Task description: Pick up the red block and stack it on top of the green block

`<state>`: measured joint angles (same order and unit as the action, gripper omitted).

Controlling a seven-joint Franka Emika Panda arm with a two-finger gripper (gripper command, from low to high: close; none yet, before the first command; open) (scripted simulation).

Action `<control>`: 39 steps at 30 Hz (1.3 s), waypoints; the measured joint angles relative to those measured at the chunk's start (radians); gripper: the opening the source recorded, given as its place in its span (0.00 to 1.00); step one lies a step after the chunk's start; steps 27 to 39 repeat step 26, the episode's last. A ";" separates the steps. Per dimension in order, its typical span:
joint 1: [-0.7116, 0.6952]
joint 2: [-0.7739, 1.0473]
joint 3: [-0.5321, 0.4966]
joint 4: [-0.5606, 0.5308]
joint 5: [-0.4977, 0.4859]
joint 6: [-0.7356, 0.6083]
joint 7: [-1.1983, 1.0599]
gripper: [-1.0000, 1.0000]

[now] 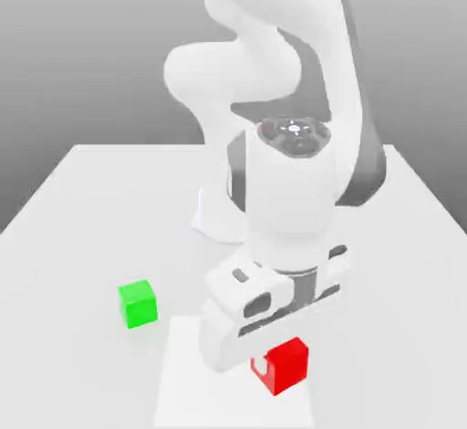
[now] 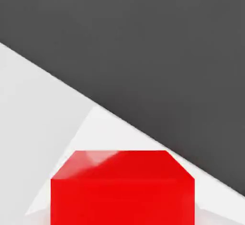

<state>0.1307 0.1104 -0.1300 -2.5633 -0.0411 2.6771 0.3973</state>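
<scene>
The red block [image 1: 292, 361] is held above the white table [image 1: 82, 208] near its front edge, in the exterior view's right half. My gripper [image 1: 276, 364] is over it, with a white fingertip [image 1: 261, 363] pressed against the block's side and the jaws shut on the block. Seen from the hand, the red block [image 2: 122, 190] is very close, its glossy top face catching light. The green block [image 1: 139, 304] sits alone on the table, off to the exterior view's left of the red one and a little farther back.
The arm's white base [image 1: 214, 222] stands behind the blocks at the table's middle. The table's front edge lies just past the red block, and in the hand view the table [image 2: 33, 123] ends against dark floor [image 2: 167, 51].
</scene>
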 joint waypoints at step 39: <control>-0.275 -0.116 -0.215 -0.388 0.051 0.269 0.118 1.00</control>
